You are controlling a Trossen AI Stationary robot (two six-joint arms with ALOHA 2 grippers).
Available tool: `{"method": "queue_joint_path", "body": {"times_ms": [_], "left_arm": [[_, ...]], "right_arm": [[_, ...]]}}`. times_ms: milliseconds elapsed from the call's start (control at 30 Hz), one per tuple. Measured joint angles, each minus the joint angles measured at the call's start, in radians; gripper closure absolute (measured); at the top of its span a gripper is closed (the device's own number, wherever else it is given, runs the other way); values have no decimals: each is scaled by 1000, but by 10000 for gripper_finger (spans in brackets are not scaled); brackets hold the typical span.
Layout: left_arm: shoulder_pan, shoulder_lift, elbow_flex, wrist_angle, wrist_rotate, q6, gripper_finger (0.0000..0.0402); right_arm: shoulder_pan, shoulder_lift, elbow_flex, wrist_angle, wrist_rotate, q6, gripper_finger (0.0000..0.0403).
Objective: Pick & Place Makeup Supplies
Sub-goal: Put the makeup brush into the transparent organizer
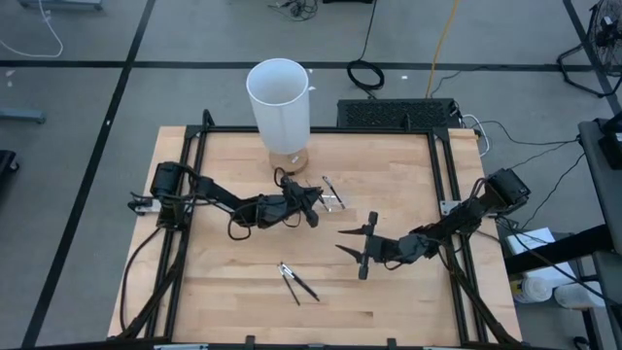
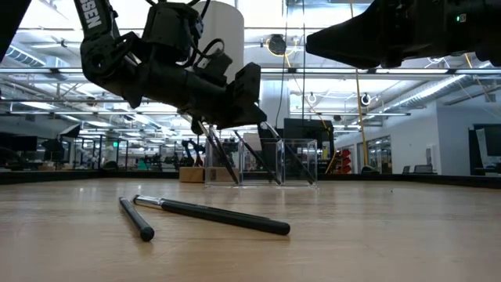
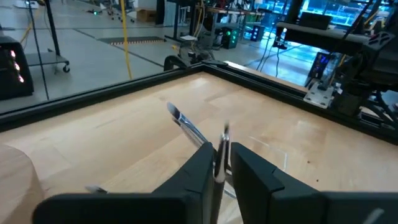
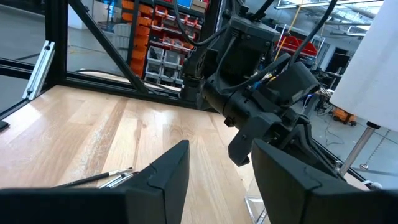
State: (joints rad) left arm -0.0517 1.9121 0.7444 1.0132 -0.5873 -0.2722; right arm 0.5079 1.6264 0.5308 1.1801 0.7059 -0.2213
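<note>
High view: left tool reaches to clear tray, narrow gap around brush; right tool wide, idle.

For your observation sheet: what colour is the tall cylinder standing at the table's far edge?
White; the tall cylinder shows best in the high view.

right gripper: two dark fingers spread apart, hanging above the wooden table | left gripper: close ahead, cables looping over its wrist | makeup sticks: thin dark ones lying together on the wood | white cylinder: beside the left arm
</note>
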Motion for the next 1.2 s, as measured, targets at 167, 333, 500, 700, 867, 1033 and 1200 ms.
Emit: {"method": "queue_joint_path", "body": {"times_ms": [167,333,500,700,867,1033,1200], "left_arm": [[-4,-47,-1,0,15,29,337],[-47,-220,-1,-76,-44,283,326],[-149,-549,-1,-351,-166,553,329],[-293,-1026,0,-844,-174,552,372],[-336,-1335,0,-1339,-182,278,395],[-370,-1432,-86,-1552,-173,87,397],[-395,-1409,-244,-1323,-133,117,398]], "right_arm": [[0,0,0,5,0,0,243],[0,0,0,6,0,14,243],[0,0,0,-3,0,37,243],[0,0,0,-2,0,45,243],[-8,0,0,-2,-3,45,243],[-16,0,0,-2,-3,45,243],[-30,0,0,-2,-4,47,243]]}}
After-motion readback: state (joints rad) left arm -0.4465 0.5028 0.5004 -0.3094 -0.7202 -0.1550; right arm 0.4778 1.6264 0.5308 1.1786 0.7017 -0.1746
